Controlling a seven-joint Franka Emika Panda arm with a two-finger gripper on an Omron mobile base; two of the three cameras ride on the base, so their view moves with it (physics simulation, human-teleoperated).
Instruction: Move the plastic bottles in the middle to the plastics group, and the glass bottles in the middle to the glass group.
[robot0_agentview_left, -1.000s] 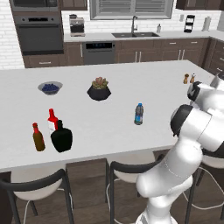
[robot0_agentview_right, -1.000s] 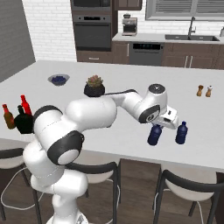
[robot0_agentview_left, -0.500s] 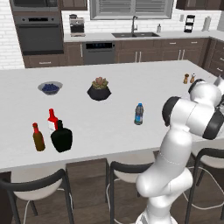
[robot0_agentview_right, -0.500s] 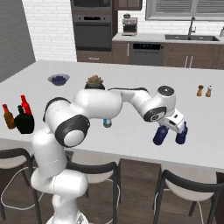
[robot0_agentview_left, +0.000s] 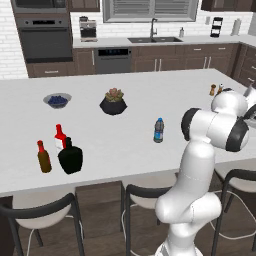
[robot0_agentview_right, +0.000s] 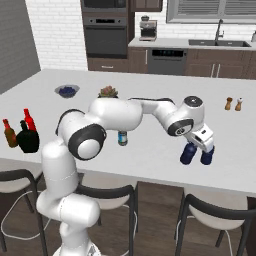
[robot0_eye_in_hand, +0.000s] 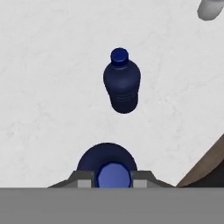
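The white island counter (robot0_agentview_left: 125, 95) spans the scene, with the white arm (robot0_agentview_right: 125, 112) stretched across it toward its right end. On the counter's left part sits the squat black bottle (robot0_agentview_left: 70, 157), the bulkiest of the bottles, just beside the slim red bottle (robot0_agentview_left: 60, 137) and the brown bottle with a red cap (robot0_agentview_left: 43, 157) — all three close together near the front edge. Farther back stand a dark pot with a succulent (robot0_agentview_left: 113, 102) and a small bowl of blueberries (robot0_agentview_left: 57, 100). Near the middle stands the clear bottle with a blue cap and blue label (robot0_agentview_left: 158, 130), upright and well apart from the others.

At the right end, near the front edge, two navy bottles stand close together. The gripper (robot0_eye_in_hand: 113, 177) is clamped on the neck of one navy bottle (robot0_agentview_right: 188, 153), its fingers (robot0_eye_in_hand: 85, 178) pressed against either side of the cap; the bottle's base is at or just above the counter — which, I cannot tell. The other navy bottle (robot0_eye_in_hand: 122, 85) stands upright just beside it, not touching. A pair of salt and pepper shakers (robot0_agentview_right: 233, 104) stands farther back.
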